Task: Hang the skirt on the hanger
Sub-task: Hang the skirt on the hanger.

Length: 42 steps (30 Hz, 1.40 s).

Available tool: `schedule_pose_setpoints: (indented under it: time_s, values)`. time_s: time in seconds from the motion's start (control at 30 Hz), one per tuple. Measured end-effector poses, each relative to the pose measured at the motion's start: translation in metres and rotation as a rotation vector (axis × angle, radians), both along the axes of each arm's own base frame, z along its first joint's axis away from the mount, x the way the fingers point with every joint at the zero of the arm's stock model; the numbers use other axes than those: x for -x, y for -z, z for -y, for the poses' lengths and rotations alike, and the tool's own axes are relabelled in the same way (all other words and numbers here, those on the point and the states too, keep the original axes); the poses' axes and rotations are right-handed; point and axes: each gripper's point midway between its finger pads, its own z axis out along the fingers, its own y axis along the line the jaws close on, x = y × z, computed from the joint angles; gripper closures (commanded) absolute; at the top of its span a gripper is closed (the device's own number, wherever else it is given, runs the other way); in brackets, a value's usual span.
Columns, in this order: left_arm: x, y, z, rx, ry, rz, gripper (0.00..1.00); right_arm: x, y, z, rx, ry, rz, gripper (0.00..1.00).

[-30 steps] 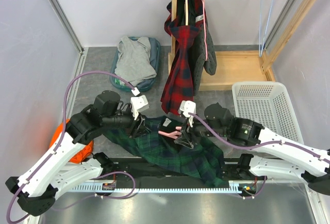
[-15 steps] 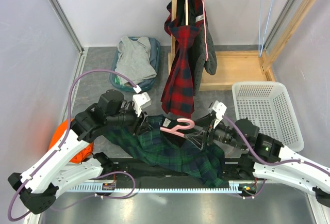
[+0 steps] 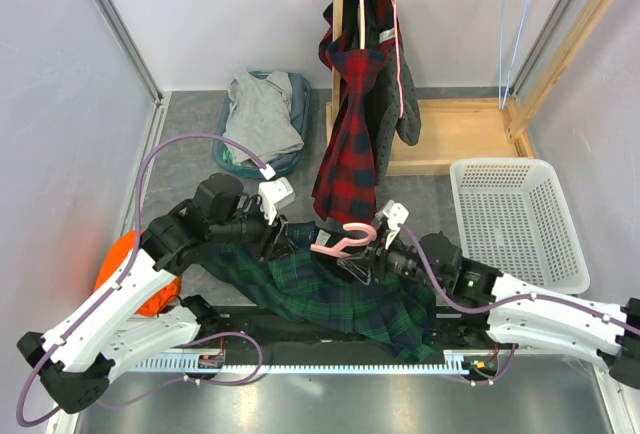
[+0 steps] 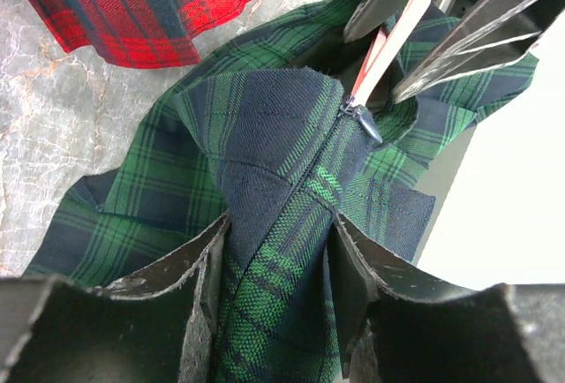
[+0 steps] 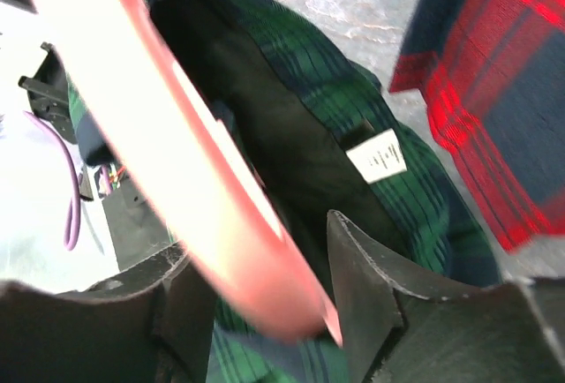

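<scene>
Starting at the near edge of the counter, one green plaid skirt [image 3: 340, 299] lies rumpled across the middle, between the two arms. The left fingers [image 4: 190, 290] are closed on a fold of it beside the zip, and the cloth fills the gap between them. One pink hanger [image 3: 342, 244] sits just above the skirt's far hem; the right fingers [image 5: 366, 277] are closing on its bar, which runs slantwise between them over the dark opening of the waistband. One orange item [image 3: 125, 264] shows at the left edge, partly hidden by the left arm. One white basket [image 3: 520, 219] stands at the right edge. Toward the far edge, left of the middle, one blue tub [image 3: 296, 104] holds a grey garment [image 3: 260, 114]. One wooden rack [image 3: 450, 134] fills the far right corner, with one red plaid garment [image 3: 350, 144] hanging from it down to just beyond the pink hanger. Compared with half a second ago, the right wrist has swung left and closer to the skirt, while the pink hanger has barely shifted; the left arm and the skirt are much as they were.
</scene>
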Motion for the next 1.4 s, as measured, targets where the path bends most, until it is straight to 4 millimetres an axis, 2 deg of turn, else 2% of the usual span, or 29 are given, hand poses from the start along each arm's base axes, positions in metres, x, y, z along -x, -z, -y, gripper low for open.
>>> schedule_pose_setpoints:
  time_s: [0.13, 0.33, 0.37, 0.53, 0.67, 0.73, 0.77, 0.8, 0.83, 0.87, 1.13, 1.4]
  values:
    - [0.0, 0.001, 0.0, 0.001, -0.003, -0.003, 0.98, -0.005, 0.002, -0.014, -0.013, -0.015, 0.008, 0.58]
    - [-0.003, 0.005, -0.007, -0.02, -0.039, 0.006, 0.98, -0.006, 0.006, -0.025, -0.017, -0.043, 0.017, 0.88]
    - [-0.004, 0.006, -0.009, -0.027, -0.049, 0.009, 0.98, -0.004, 0.006, -0.027, -0.017, -0.057, 0.016, 0.99]
    - [-0.005, 0.011, -0.014, -0.049, -0.067, 0.004, 0.98, 0.003, 0.009, -0.03, -0.002, -0.107, 0.026, 1.0]
    - [-0.005, 0.008, -0.015, -0.044, -0.076, 0.02, 0.98, 0.004, 0.0, -0.026, 0.016, -0.112, 0.05, 1.0]
    - [-0.004, 0.002, -0.013, -0.022, -0.074, 0.033, 0.84, 0.005, -0.008, -0.023, 0.025, -0.116, 0.067, 1.0]
    - [-0.003, -0.001, -0.011, -0.006, -0.07, 0.039, 0.73, 0.007, -0.014, -0.02, 0.031, -0.119, 0.078, 1.0]
    - [-0.002, -0.005, -0.009, 0.01, -0.067, 0.047, 0.58, 0.008, -0.019, -0.018, 0.034, -0.121, 0.085, 1.0]
    - [-0.002, -0.009, -0.007, 0.027, -0.061, 0.056, 0.53, 0.009, -0.023, -0.015, 0.039, -0.123, 0.094, 1.0]
    - [-0.002, -0.013, -0.006, 0.039, -0.059, 0.064, 0.42, 0.01, -0.028, -0.013, 0.044, -0.125, 0.102, 1.0]
    - [-0.013, -0.044, -0.015, 0.078, -0.137, 0.159, 0.27, 0.015, -0.063, 0.007, 0.065, -0.116, 0.142, 1.0]
    - [-0.018, -0.066, -0.029, 0.096, -0.205, 0.227, 0.16, 0.019, -0.089, 0.012, 0.062, -0.128, 0.164, 1.0]
